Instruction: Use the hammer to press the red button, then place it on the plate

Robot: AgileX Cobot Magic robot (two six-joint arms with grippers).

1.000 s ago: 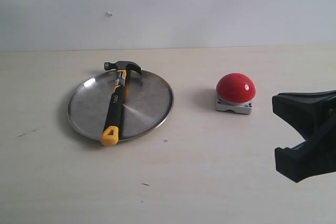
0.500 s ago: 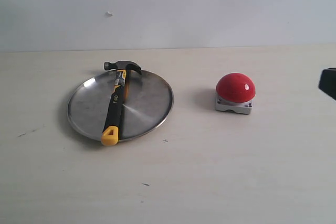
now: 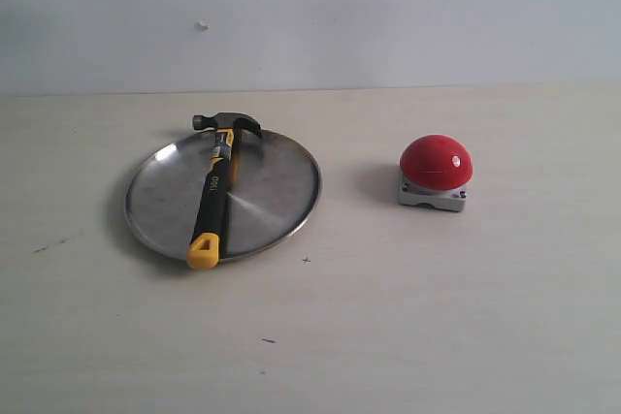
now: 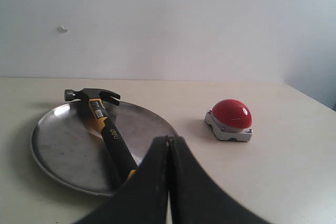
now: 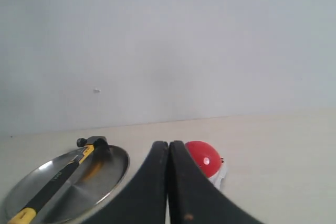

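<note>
— What is the biggest thing in front of you?
— A plain white wall [image 3: 388, 16] at the back, and below it the pale beige table [image 3: 437, 317] that everything rests on.
— And on the table?
— Widest is the shallow round metal plate [image 3: 281, 181], dull scratched silver with a raised rim, on the left half in the exterior view. Across it lies the small claw hammer [image 3: 213, 191], black handle with yellow accents. Its dark steel head sits at the far rim, toward the wall, and its yellow looped end reaches the near rim. The handle runs a little left of the plate's middle.
— Where is the button?
— The glossy red dome button [image 3: 436, 162], on its small grey square base, stands on the table to the right of the plate, well apart from both plate and hammer.
— And your jaws?
— My left gripper [image 4: 168, 145] has its two black fingers pressed flat together with nothing between them; past its tips I see the plate and the hammer. My right gripper [image 5: 168, 148] is closed the same way, tip against tip, holding nothing, with the button just behind its tips in that wrist view
</note>
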